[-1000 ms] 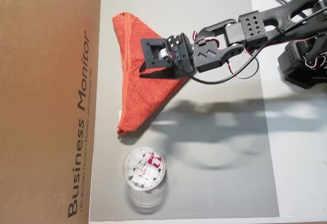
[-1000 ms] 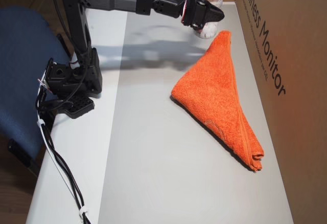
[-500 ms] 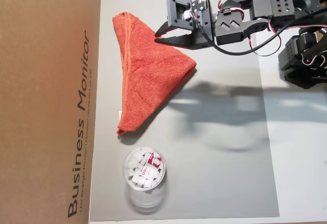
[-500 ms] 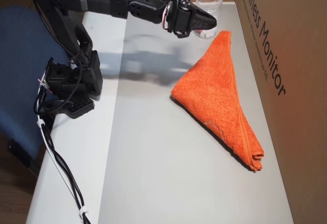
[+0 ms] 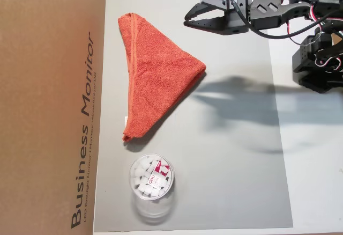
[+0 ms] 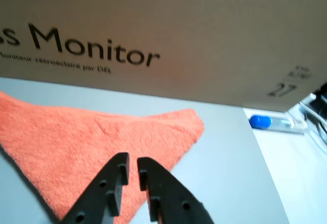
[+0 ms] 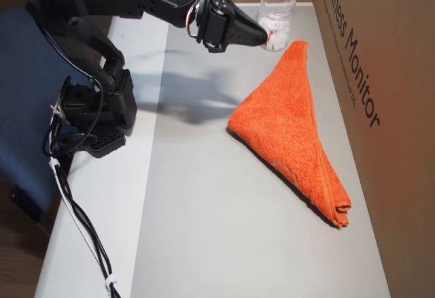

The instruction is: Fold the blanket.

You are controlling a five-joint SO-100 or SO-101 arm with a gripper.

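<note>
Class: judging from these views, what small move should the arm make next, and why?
Probably keep retreating toward its base: the blanket already lies folded into a triangle, and the gripper hangs clear of it, nearly shut and empty.

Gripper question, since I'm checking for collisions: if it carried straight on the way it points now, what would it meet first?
Probably the cardboard box: in the wrist view the gripper, jaws nearly closed and empty, aims over the blanket toward the box behind. Depth is unclear.

A white table (image 5: 316,154) was covered by a grey mat (image 5: 230,154). On the mat, the blanket (image 5: 155,76) lay folded into a triangle at upper left, and a clear plastic jar (image 5: 151,178) stood at lower left. A cardboard box (image 5: 51,106) bordered the mat's left edge.
</note>
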